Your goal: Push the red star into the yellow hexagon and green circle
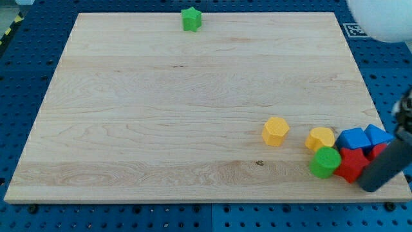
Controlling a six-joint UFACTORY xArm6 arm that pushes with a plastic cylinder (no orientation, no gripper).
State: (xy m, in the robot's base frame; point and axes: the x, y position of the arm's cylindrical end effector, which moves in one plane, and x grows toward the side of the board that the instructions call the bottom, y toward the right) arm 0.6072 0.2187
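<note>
A: Start nearest the view's bottom. What's down there?

B: My tip (371, 187) sits at the bottom right, pressed against the right side of the red star (351, 164). There's no hand to open or close, just a bare rod, so nothing is held.

A: Why that side?

B: I judge it's placed to shove the star toward the view's left. The green circle (326, 162) touches the star's left side, and a yellow block (320, 138) sits just above the circle, touching it.

A: Is that the hexagon?

B: I cannot tell. Another yellow block (275, 131), which looks six-sided, stands a little apart further left. Either one could be meant.

A: What's behind the star?

B: Two blue blocks: one (353, 139) touching its top, another (378, 135) beside it at the right. A bit of red (378, 149) shows under that one; star or separate block, I can't say.

A: And far off?

B: A green star (191, 19) alone at the top edge of the board (161, 116).

A: Count?

B: Two yellow, two blue, two green, at least one red.
</note>
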